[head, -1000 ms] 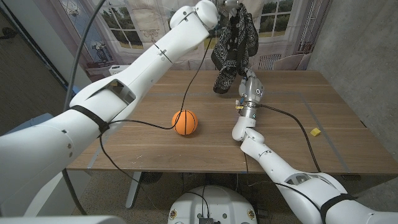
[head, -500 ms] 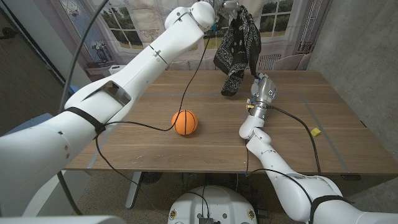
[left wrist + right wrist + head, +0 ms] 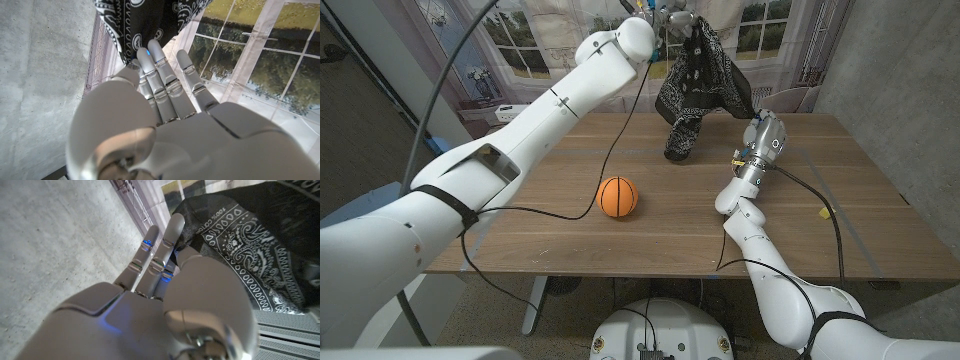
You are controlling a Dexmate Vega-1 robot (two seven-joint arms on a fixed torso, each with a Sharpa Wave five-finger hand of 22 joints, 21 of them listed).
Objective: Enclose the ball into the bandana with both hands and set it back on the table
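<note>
Left hand (image 3: 682,17) at the top centre of the head view, raised high, fingers closed on the top of the black paisley bandana (image 3: 695,85). The cloth hangs off it, lower end down by the table (image 3: 570,240). Right hand (image 3: 763,132) at right of centre, pinching the bandana's right corner, pulling that edge out sideways. Orange ball (image 3: 617,197) sits alone on the wood, centre-left of frame, apart from both hands and cloth.

Bandana (image 3: 698,85) overhangs table (image 3: 570,240) (ball (image 3: 617,196) exposed).
</note>
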